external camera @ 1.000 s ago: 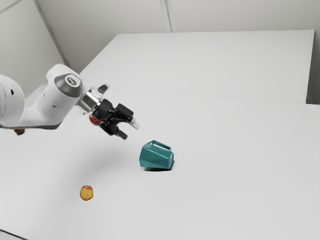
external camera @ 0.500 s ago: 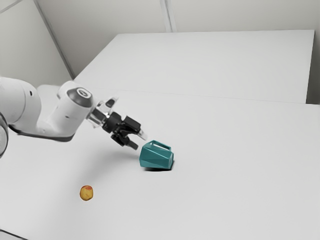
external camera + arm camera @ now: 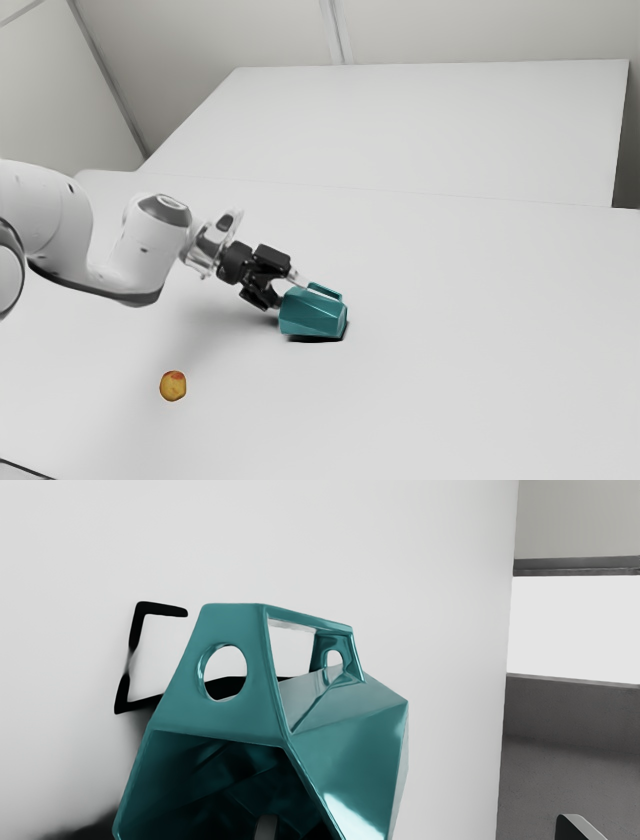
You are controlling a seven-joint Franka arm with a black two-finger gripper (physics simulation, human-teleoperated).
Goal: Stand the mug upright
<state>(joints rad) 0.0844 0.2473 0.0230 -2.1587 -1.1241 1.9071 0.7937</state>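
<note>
Gripper (image 3: 289, 291), black, two-fingered: spread wide, at the mug's open end; in the wrist view one of its fingers (image 3: 266, 828) shows within the outline of the mouth, the other outside the mug, apart from its wall. Mug (image 3: 313, 315), one, teal, faceted: lying on its side on the worktop (image 3: 450, 350), mouth toward the gripper, angular handle (image 3: 232, 622) uppermost. Fruit-like item (image 3: 173, 386), one, small, rounded, yellow-orange with reddish patch: on the worktop, apart from the mug, toward the exterior view's left.
</note>
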